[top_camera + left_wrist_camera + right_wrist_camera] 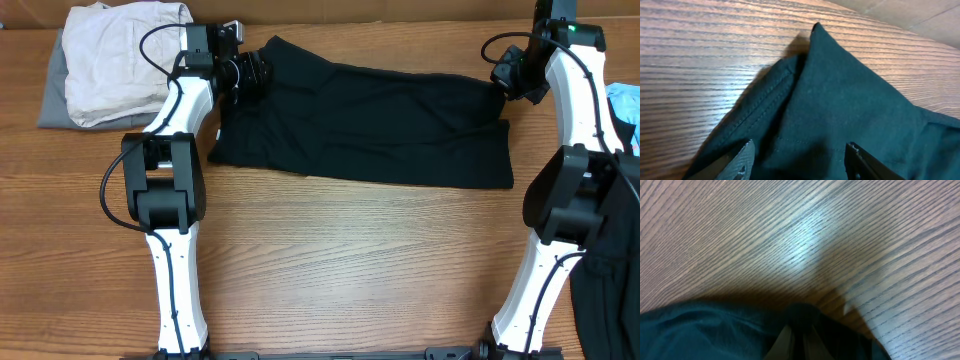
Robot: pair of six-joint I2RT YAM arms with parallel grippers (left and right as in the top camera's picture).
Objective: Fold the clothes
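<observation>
Overhead, the black T-shirt (370, 125) lies as a long band across the far half of the table (350, 270). The left gripper (245, 72) is at its far-left corner and the right gripper (508, 76) at its far-right end. A cream garment (120, 50) sits on a grey garment (50, 105) at far left, and a dark garment (612, 290) lies near right.

In the left wrist view the fingers (742, 160) stand apart over the corner, released. A pull from the right alone would likely drag the shirt askew.

In the right wrist view the fingers (785, 345) are clenched on a small bunch of black cloth, and so thin a bite may slip. The wood-grain top looks smooth and glossy, offering little friction. Of the room, only a tan strip (400, 8) shows beyond the far edge.
</observation>
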